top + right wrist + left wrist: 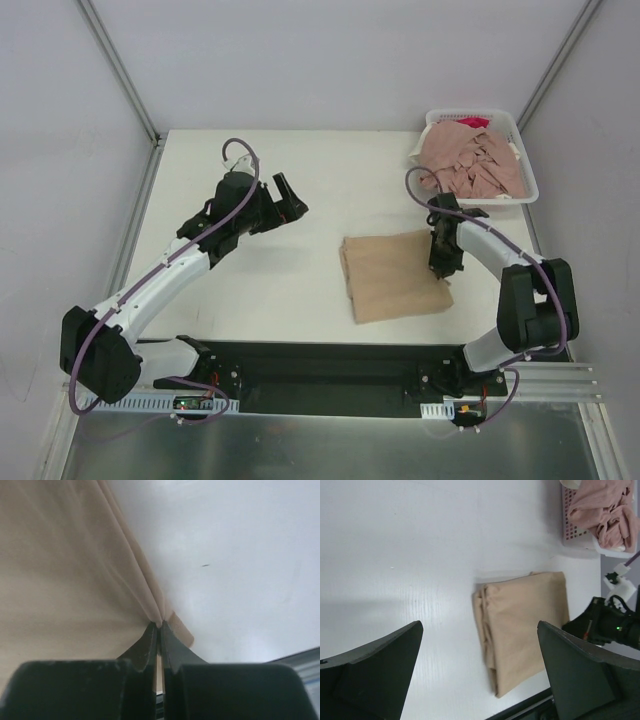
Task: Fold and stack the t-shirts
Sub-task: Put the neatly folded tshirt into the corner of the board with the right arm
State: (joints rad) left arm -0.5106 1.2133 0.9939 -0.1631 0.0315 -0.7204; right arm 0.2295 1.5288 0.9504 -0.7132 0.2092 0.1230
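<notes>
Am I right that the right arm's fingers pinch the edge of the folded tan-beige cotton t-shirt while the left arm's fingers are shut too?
Not quite: the left fingers stand wide open, as the left wrist view shows. The right fingers do pinch the folded tan-beige cotton t-shirt at its edge.

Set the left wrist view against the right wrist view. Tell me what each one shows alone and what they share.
Left wrist only: the white basket with the pink t-shirts heaped in it, the whole outline of the folded tan t-shirt, the left gripper open and empty above the white table, and the right gripper seen from outside at the shirt's edge. Right wrist only: a close look at the right gripper's fingers shut together, pinching the shirt's edge near a corner. Both: the tan t-shirt lying on the table.
</notes>
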